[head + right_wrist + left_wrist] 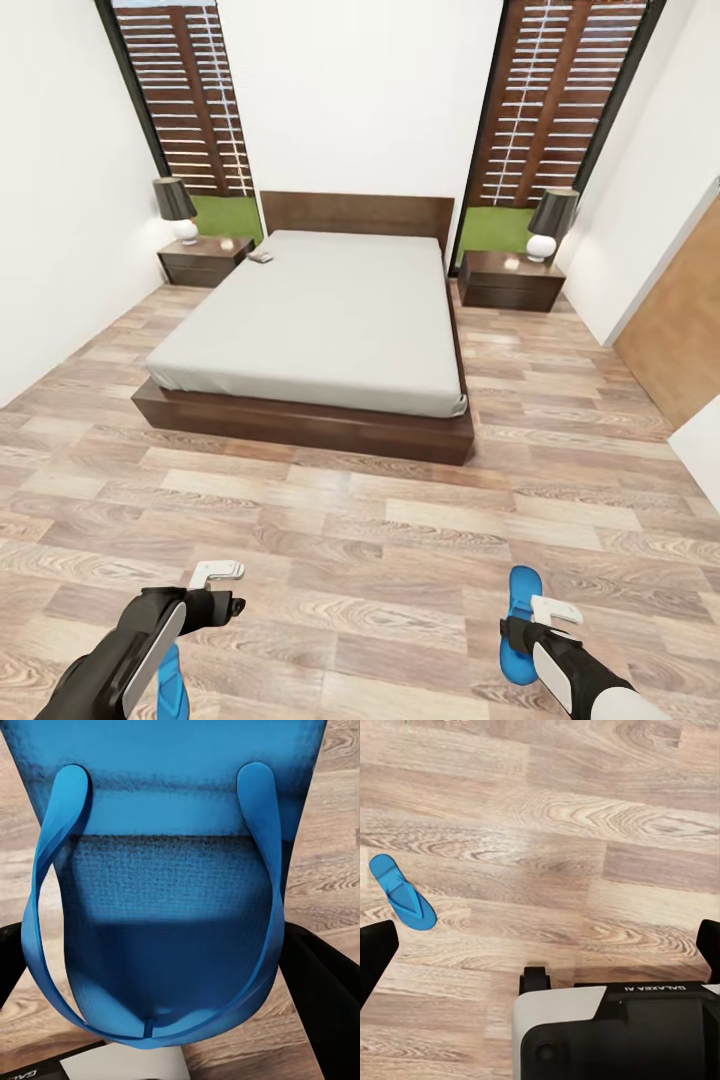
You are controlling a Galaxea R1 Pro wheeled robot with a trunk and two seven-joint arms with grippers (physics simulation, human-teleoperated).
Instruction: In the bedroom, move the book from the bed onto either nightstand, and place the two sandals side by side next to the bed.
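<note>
The bed [320,320] stands in the middle of the bedroom, a nightstand [205,262] on one side of its head and another nightstand [510,280] on the other. The book [261,257] lies on the mattress at the corner by the left nightstand. My right gripper [540,622] [161,975] is shut across a blue sandal [520,590] [172,870], its fingers [322,982] pressing both edges, above the floor. The other sandal [170,680] [401,902] lies flat on the planks beneath my left arm. My left gripper [228,590] [540,945] hangs open and holds nothing.
A lamp [176,208] stands on the left nightstand, another lamp [550,222] on the right one. A brown door [680,330] is in the right wall. Wood floor [360,520] stretches between me and the bed's foot. My base [615,1035] is below the left wrist.
</note>
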